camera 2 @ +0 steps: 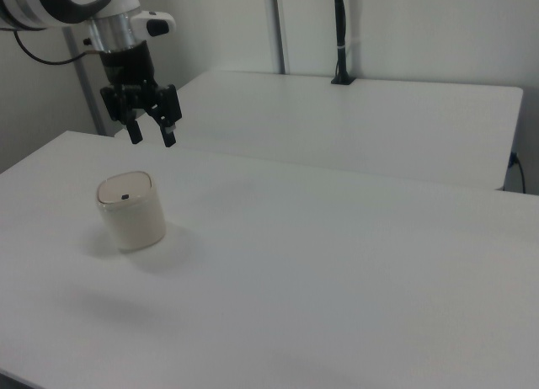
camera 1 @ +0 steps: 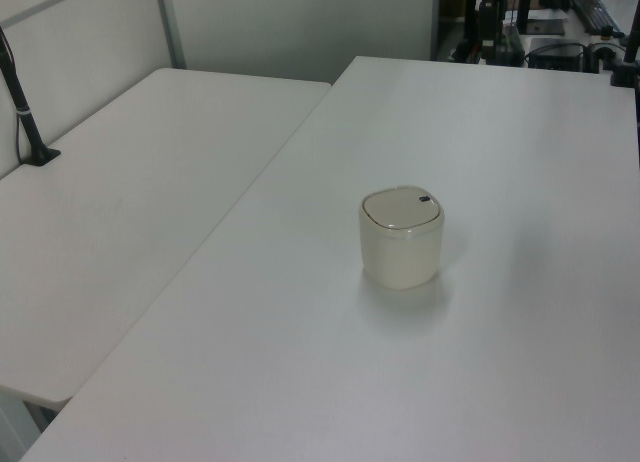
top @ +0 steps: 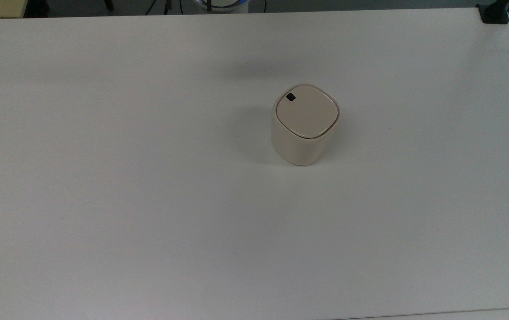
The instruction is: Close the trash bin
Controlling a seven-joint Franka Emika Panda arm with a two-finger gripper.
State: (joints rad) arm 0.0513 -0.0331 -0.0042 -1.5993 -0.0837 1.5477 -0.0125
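Tabletop, white and broad, is carrying a small cream-beige plastic trash bin with a rounded-square body. The bin is standing upright, a little toward the top view's right of centre. Its flat lid of the same colour is lying level with the rim, so it appears to be closed already. A small black square mark is sitting near one corner of the lid.

In the right view, the black two-finger gripper is hanging in the air above and behind the bin, apart from it. Its fingers are spread apart and holding nothing.

The bin is looking light, stiff and smooth, so it is probably sliding or tipping easily under a sideways push. Pressing straight down on the lid's flat middle seems safer than gripping the slick rounded walls.
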